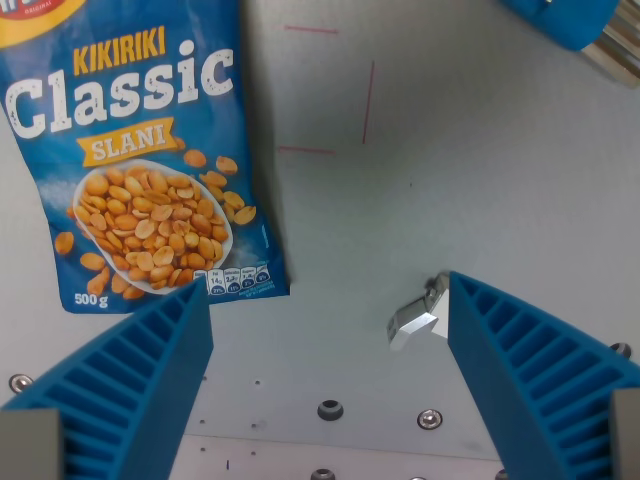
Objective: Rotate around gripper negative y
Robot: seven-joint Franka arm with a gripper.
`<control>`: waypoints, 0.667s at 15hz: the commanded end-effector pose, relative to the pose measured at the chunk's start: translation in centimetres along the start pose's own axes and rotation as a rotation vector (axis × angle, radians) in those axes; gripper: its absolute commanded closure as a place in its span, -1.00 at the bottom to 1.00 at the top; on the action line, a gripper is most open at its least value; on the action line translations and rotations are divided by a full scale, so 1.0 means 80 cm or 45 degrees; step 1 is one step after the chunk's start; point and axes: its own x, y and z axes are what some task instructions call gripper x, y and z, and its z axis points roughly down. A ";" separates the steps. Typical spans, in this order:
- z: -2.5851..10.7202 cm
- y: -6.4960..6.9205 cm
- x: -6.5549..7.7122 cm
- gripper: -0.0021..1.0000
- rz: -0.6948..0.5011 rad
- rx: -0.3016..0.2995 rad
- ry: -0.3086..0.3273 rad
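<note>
Grey table (420, 200), "KIKIRIKI Classic SLANI" peanut bag (140, 160), gripper (330, 345) spread, empty.

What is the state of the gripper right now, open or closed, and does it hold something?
Gripper: open, its blue fingers set wide apart, holding nothing. The peanut bag lies on the table beyond them.

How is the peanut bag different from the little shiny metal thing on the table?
The peanut bag is big, blue and printed with words and peanuts; the metal piece is small, plain and silvery. The bag lies at the wrist view's left, partly hidden by one finger of the hand; the metal piece lies right, beside the other finger. Both rest on the white table.
</note>
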 end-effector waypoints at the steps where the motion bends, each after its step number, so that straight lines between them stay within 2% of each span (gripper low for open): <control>1: -0.003 0.000 0.000 -1.00 0.000 -0.001 -0.011; 10: -0.003 0.000 0.000 -1.00 0.000 -0.001 -0.164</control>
